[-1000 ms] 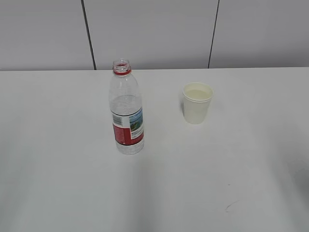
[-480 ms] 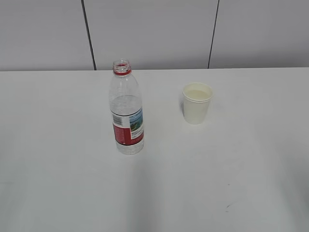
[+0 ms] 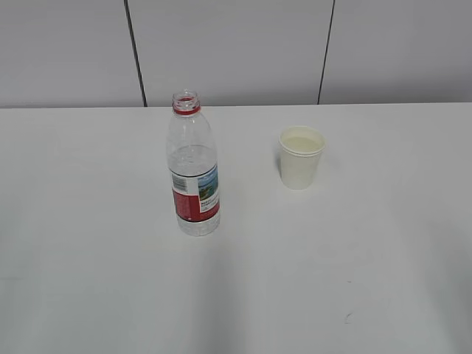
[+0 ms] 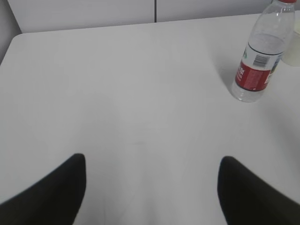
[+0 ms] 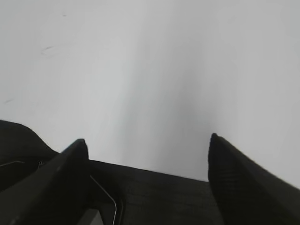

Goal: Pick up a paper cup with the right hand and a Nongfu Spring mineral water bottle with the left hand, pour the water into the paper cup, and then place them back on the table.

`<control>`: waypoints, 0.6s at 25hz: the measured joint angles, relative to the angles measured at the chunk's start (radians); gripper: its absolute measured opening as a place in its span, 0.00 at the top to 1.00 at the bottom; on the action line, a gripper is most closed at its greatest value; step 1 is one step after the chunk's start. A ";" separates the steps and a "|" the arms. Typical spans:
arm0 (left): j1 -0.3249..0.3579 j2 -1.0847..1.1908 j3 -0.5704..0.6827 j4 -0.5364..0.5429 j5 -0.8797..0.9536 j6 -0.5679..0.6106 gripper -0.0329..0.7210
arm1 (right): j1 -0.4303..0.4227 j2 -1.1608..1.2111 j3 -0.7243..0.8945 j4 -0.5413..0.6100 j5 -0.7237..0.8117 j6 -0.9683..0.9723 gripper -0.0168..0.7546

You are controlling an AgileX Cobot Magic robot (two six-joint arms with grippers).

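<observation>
The Nongfu Spring mineral water bottle (image 3: 195, 177) stands upright and uncapped on the white table (image 3: 88, 221), with water (image 3: 193, 158) reaching just above its red-and-white label. The paper cup (image 3: 301, 158) stands upright to its right, apart from it. Neither arm shows in the exterior view. My left gripper (image 4: 152, 159) is open over bare table, with the bottle (image 4: 258, 61) far ahead at upper right and a sliver of the cup (image 4: 294, 47) behind it. My right gripper (image 5: 147, 139) is open with nothing between its fingers, at the table's (image 5: 164, 70) near edge.
A grey panelled wall (image 3: 236, 51) rises behind the table's far edge. A small dark scuff mark (image 3: 346, 317) lies on the near right of the tabletop. Below the table edge in the right wrist view is a dark surface (image 5: 154, 197) with a thin cable.
Bottle and cup have not moved. A faint shadow at the table's right edge has thinned out.
</observation>
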 joint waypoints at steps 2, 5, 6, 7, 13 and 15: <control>0.000 0.000 0.000 0.001 0.000 0.000 0.27 | 0.000 -0.043 0.002 0.000 0.002 -0.004 0.22; 0.000 0.000 0.000 0.001 0.000 0.000 0.27 | 0.000 -0.104 0.002 0.000 0.005 -0.004 0.22; 0.000 0.000 0.000 0.001 0.000 0.000 0.27 | 0.000 -0.125 0.002 0.000 0.007 -0.004 0.22; 0.000 0.000 0.000 0.001 0.000 0.000 0.27 | 0.000 -0.146 0.002 0.000 0.007 -0.004 0.22; 0.000 0.000 0.000 0.001 0.000 0.000 0.27 | 0.000 -0.290 0.002 0.000 0.011 -0.006 0.22; 0.000 0.000 0.000 0.002 0.000 0.000 0.27 | 0.000 -0.345 0.002 0.000 0.011 -0.006 0.22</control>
